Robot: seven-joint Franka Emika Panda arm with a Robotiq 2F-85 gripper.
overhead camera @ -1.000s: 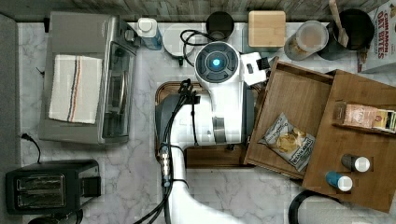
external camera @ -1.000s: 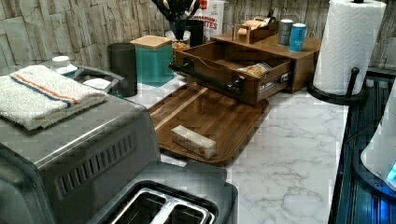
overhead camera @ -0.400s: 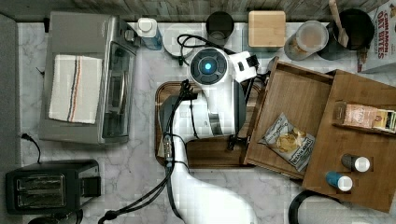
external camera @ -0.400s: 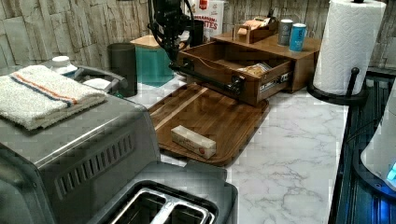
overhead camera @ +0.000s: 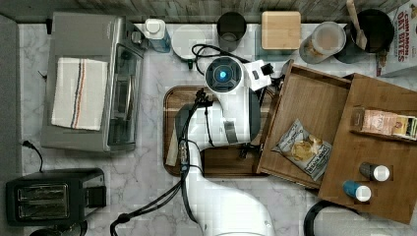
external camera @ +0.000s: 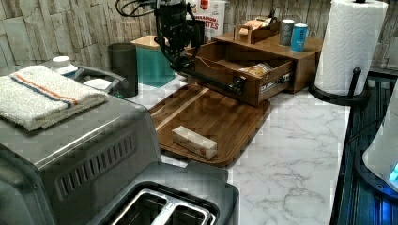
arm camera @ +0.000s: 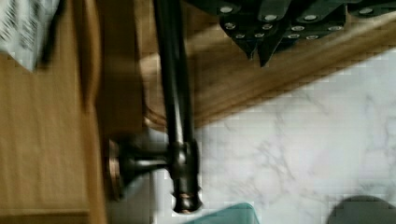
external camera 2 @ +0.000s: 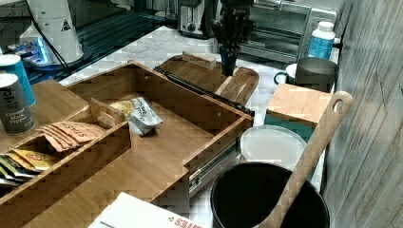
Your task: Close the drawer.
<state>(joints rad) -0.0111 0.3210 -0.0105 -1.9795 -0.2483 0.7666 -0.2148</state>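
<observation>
The drawer [overhead camera: 314, 105] stands pulled out of its cabinet [overhead camera: 381, 196], reaching toward nine o'clock in the top view, its front overhanging the right edge of the darker round-cornered tray [overhead camera: 169, 105]. Inside lies a snack bag [overhead camera: 303, 149], down toward the five o'clock corner of the drawer floor.

The arm's wrist sits over the tray, just off the drawer front. In the left view the gripper [external camera: 179, 62] hangs right at the end of the drawer front nearer the back wall, at about ten o'clock from the black bar handle's [external camera: 220, 80] near post. In the right view the gripper [external camera 2: 228, 71] comes down over the tray beyond the nearer half of the handle [external camera 2: 199, 88]. The wrist view puts the handle [arm camera: 176, 93] beside the fingertips [arm camera: 254, 44], with a strip of tray wood between them, so they look apart; whether they touch the drawer front, I can't quite say from here. The tips sit drawn close together, pinched on nothing.

A butter stick [external camera: 194, 142] rests on the tray at its near end in the left view, well apart from the gripper. A teal canister with a wooden lid [external camera: 152, 63] stands just behind the arm there.
</observation>
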